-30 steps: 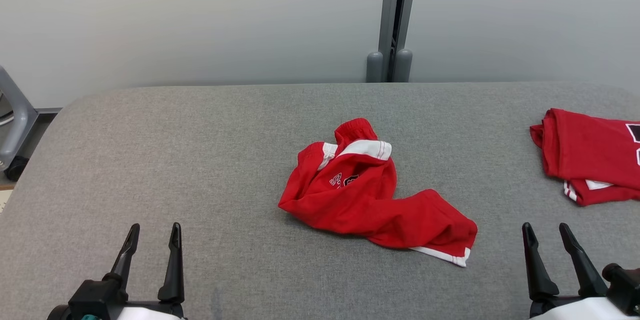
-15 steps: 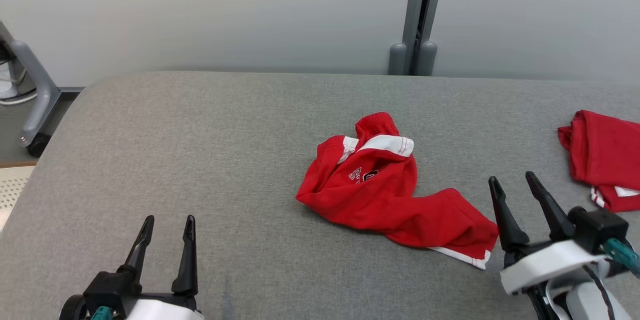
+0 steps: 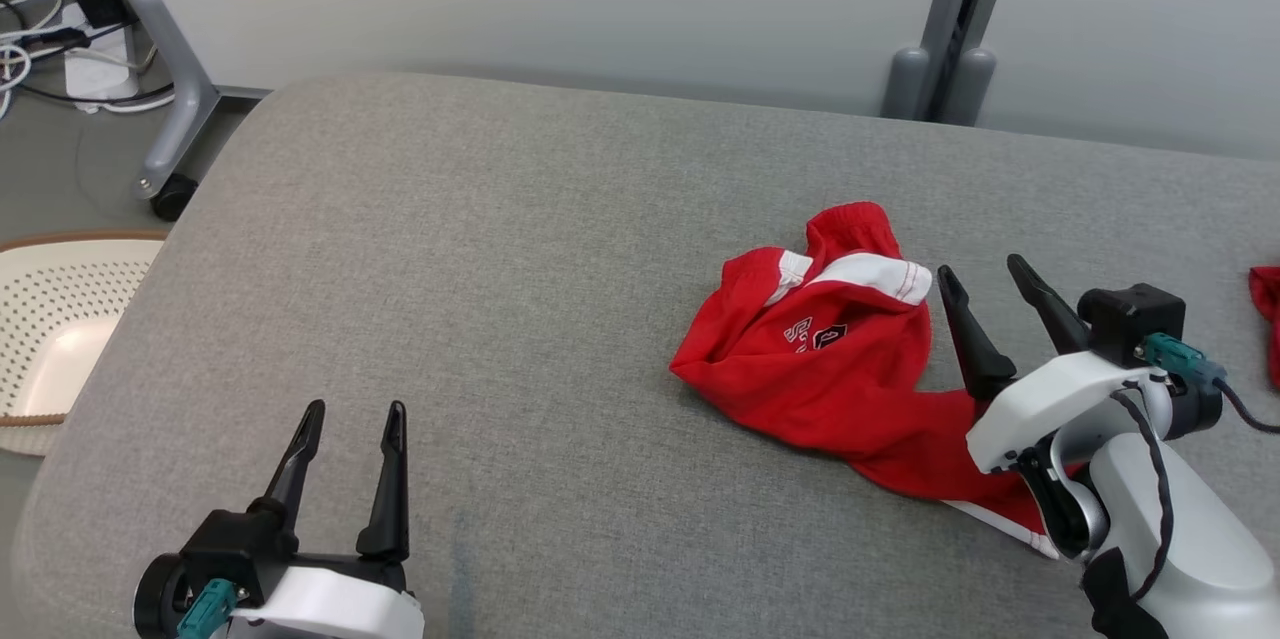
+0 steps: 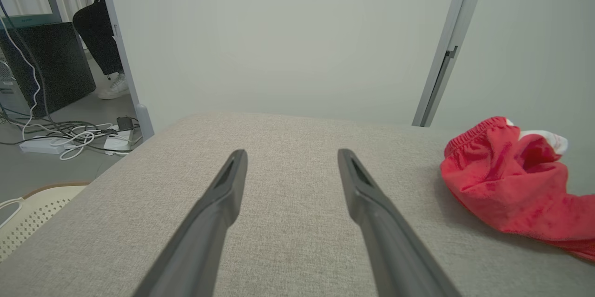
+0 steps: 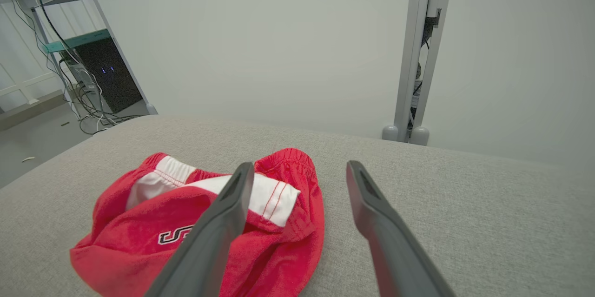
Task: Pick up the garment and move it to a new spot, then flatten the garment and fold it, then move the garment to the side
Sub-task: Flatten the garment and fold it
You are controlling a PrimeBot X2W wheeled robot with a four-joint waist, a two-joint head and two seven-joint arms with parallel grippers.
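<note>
- The red garment (image 3: 820, 369) lies crumpled on the grey padded table (image 3: 500, 249), right of the middle, with its white band turned up.
- The right gripper (image 3: 980, 267) hangs over the garment's right side, fingers spread and nothing between them. I cannot tell whether one touches the cloth.
- The left gripper (image 3: 356, 406) is near the table's front edge, well apart from the garment, fingers spread and empty.
- Another red cloth (image 3: 1268, 319) shows at the far right.

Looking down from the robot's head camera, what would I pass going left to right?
Cream perforated basket → left gripper → crumpled red garment, right gripper over its right end → second red garment at the edge.
</note>
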